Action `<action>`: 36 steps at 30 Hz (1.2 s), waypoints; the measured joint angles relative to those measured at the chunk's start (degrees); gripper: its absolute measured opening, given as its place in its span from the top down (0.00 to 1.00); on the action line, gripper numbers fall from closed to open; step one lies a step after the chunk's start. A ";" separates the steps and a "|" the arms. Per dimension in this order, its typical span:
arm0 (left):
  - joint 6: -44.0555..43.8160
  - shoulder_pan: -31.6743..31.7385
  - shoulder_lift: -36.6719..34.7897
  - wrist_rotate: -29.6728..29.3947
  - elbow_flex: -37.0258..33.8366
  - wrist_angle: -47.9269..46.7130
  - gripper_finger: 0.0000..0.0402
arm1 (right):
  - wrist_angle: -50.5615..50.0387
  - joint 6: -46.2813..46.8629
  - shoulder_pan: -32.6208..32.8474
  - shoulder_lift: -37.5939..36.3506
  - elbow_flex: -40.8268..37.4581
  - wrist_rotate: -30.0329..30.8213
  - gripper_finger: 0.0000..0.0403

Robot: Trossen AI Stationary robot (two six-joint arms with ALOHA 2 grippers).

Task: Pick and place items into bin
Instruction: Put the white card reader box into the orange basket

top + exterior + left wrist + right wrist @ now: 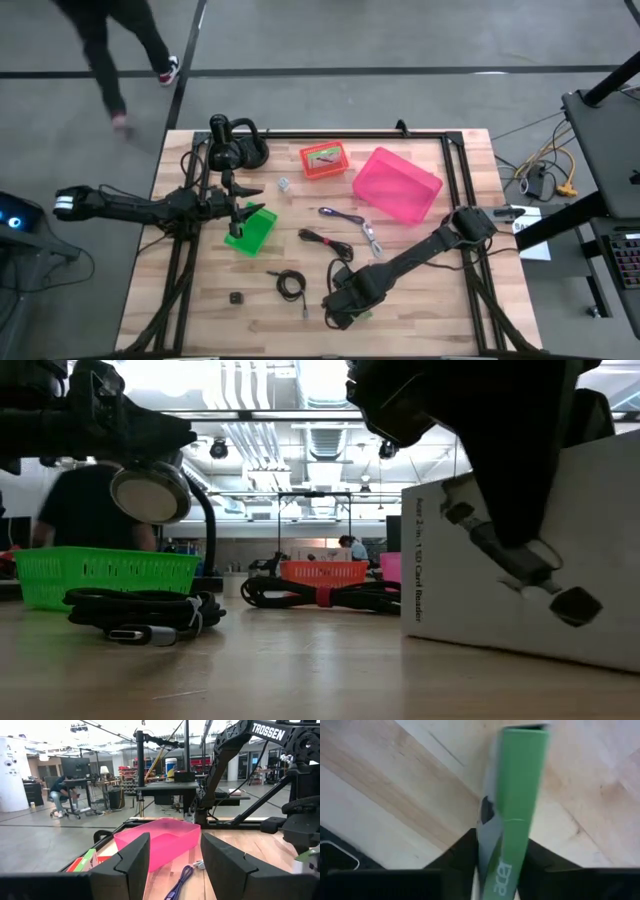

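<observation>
Green packet [512, 815] is pinched between the right gripper [345, 312]'s fingers, down at the near edge of the table [420, 290], and its broad faces are caught. Still, a slim, slick packet could be twisted or slid out once it's lifted, especially if it's swung fast.

The pink bin [396, 183] is well apart from those fingers, across the table, so a long carry is needed, and the purple cable [342, 215] plus a coiled black cable [327, 241] lie between the fingers and the bin. A low carry could get them snagged or dragged.

The left gripper [243, 209] is parked over the green basket [250, 230], fingers spread open with nothing held, the bin seen straight ahead between them. If both arms were sent to the bin together, a clash could be caused.
</observation>
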 joint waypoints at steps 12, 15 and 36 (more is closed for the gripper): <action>-0.01 0.00 0.00 0.00 0.00 0.00 0.60 | -1.20 -7.69 -0.81 -0.36 2.24 3.14 0.92; -0.13 0.00 0.00 0.00 0.00 -0.02 0.60 | -5.98 -11.69 -1.90 -0.76 5.76 8.23 0.92; -0.47 -0.04 0.00 0.00 0.00 -0.07 0.60 | -23.30 -54.31 -22.42 -0.98 24.87 37.10 0.92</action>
